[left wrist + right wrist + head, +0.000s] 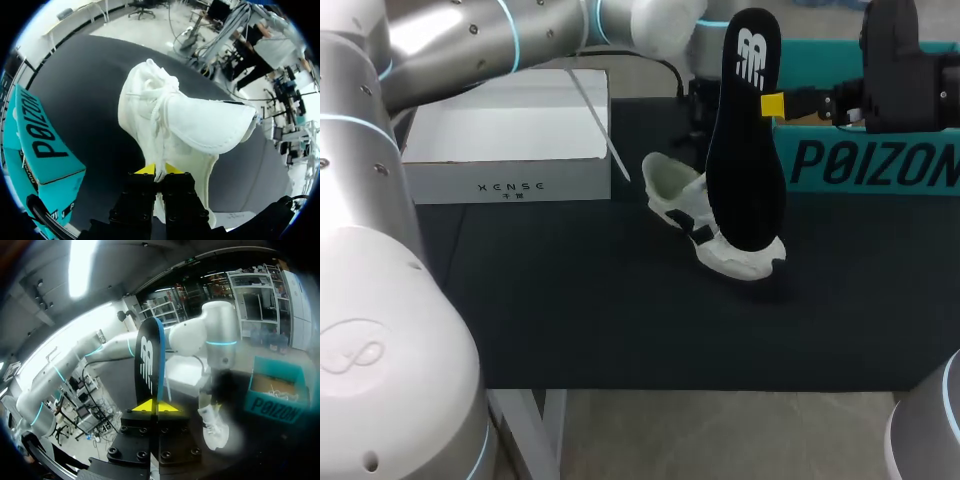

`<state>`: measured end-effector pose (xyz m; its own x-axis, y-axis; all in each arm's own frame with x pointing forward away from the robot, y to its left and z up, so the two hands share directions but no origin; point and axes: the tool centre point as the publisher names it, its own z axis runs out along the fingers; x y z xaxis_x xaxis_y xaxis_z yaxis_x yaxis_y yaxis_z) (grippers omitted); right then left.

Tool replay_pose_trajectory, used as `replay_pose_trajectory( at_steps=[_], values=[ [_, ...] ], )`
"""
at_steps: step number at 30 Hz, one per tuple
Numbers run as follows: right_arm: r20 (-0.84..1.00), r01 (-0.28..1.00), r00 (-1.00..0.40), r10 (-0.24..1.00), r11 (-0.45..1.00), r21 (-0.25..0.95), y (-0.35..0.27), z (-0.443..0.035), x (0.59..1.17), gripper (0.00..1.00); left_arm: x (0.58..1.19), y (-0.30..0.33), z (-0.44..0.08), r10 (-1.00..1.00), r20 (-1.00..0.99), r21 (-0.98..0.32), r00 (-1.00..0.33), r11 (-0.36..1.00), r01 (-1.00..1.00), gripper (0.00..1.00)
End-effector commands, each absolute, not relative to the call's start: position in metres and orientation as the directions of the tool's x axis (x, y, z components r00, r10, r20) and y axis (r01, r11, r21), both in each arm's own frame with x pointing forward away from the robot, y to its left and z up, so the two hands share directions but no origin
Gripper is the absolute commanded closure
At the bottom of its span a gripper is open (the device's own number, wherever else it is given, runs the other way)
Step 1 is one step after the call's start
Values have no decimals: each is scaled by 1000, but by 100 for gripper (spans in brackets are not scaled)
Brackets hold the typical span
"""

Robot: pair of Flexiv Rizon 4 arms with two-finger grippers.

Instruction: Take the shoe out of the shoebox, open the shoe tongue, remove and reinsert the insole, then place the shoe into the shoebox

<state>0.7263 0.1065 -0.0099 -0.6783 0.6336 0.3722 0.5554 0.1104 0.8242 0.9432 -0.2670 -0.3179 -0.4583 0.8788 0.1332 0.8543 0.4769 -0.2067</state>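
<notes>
My left arm (380,300), its silver links looming closest in the head view, is arching round behind the white shoebox (505,140) to come at the shoe (672,185) from 12 o'clock. The left gripper (157,169) is pinching the shoe's white upper by the laces, tips nearly together, probably to steady it and spread its mouth. The shoe is lying on the black table (570,320) at about 4 o'clock from the shoebox.

The right gripper (772,104), coming in from 3 o'clock in front of the teal box (880,160), is clamping the black insole (745,140) by its edge, tips closed on it. The insole is standing nearly upright, its lower end over the shoe (whether it is touching, I cannot tell). That suits sliding it back in.
</notes>
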Motion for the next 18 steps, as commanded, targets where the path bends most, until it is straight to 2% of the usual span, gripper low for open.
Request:
replay_pose_trajectory(
  at_steps=[1, 6, 15, 18],
  values=[
    [372, 556, -675, 637, 109, 824, 109, -11, 727, 100, 940, -266, -306, 986, 143, -124, -81, 99, 987, 100],
    [372, 556, -675, 637, 109, 824, 109, -11, 727, 100, 934, -270, -307, 988, 154, -78, 18, -6, 997, 100],
    [372, 556, -675, 637, 109, 824, 109, -11, 727, 100, 932, -282, -319, 991, 111, -127, 71, -57, 990, 100],
    [372, 556, -675, 637, 109, 824, 109, -11, 727, 100, 932, -286, -324, 993, 108, -133, 42, -27, 991, 100]
  ],
)
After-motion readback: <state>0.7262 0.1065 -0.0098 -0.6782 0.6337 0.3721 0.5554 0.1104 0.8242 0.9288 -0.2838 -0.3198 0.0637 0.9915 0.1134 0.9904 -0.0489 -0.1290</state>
